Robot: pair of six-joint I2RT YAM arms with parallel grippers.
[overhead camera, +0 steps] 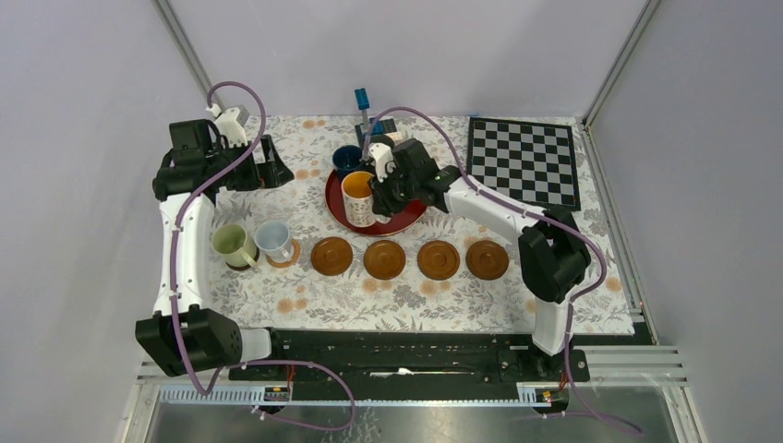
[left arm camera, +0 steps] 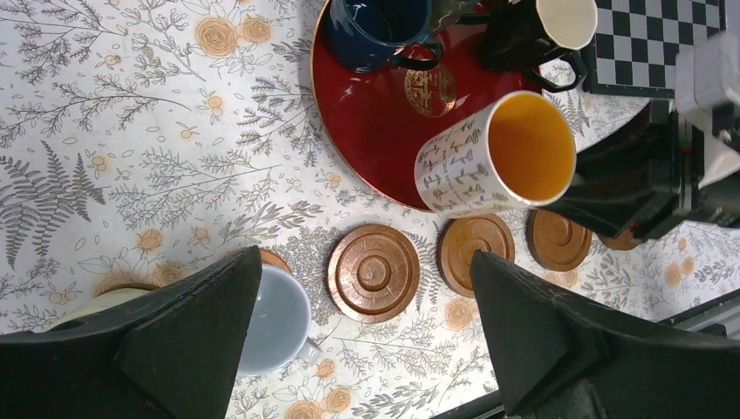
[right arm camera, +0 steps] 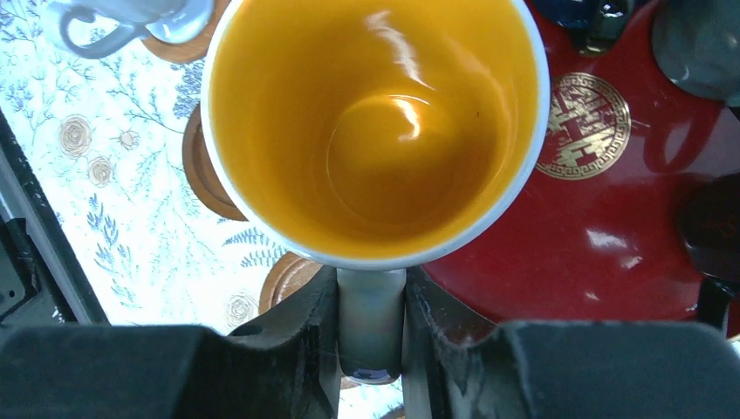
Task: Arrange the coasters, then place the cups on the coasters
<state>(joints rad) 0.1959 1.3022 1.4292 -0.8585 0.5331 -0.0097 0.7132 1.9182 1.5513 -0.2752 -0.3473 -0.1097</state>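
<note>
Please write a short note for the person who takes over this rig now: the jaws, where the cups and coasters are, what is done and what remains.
Left gripper: jaws open, empty.
Right gripper: jaws shut on the handle of the patterned cup, at the near rim of the tray.
Done: coasters in a row; green cup and light blue cup stand on the two leftmost.
Left: four coasters are free. Place the patterned cup, then the dark blue cup, the black cup and one more dark cup, mostly hidden, all on the tray.
</note>
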